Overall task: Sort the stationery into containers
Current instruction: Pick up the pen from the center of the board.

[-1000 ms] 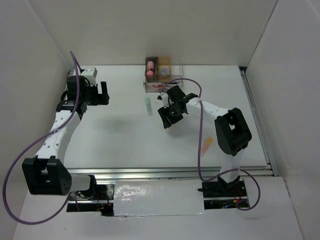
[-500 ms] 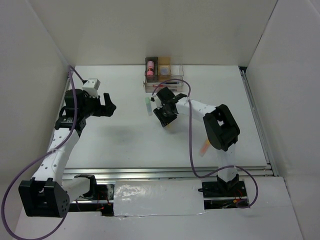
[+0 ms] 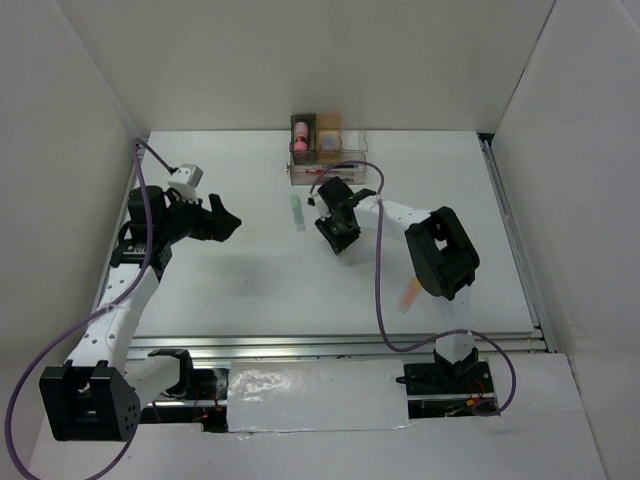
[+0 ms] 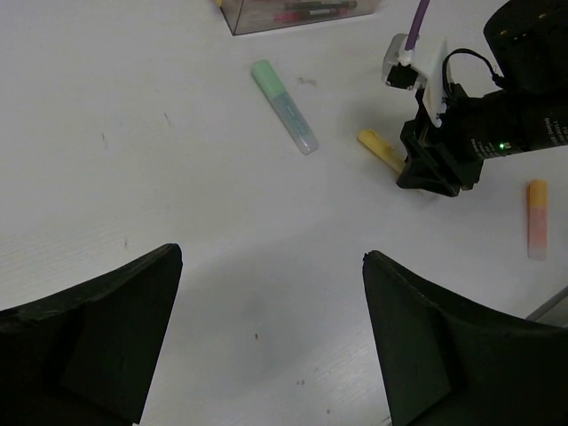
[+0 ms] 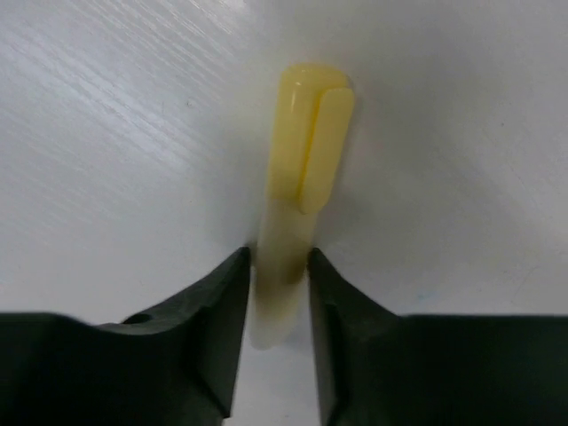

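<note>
My right gripper is shut on a yellow marker that lies on the white table; its jaws press both sides of the barrel. In the top view the right gripper is low, just below the long clear tray with pens in it. A green marker lies to its left and an orange marker lies nearer the front. My left gripper is open and empty above bare table, left of the green marker. The left wrist view also shows the yellow marker.
The joined boxes stand at the back centre: a dark grey one holding a pink cylinder and a tan one holding a purple pot. White walls close in the table on three sides. A purple cable loops over the right arm.
My left arm has swung in towards the table's middle with its jaws open. My right gripper has moved down a little and settled low on the yellow marker.
</note>
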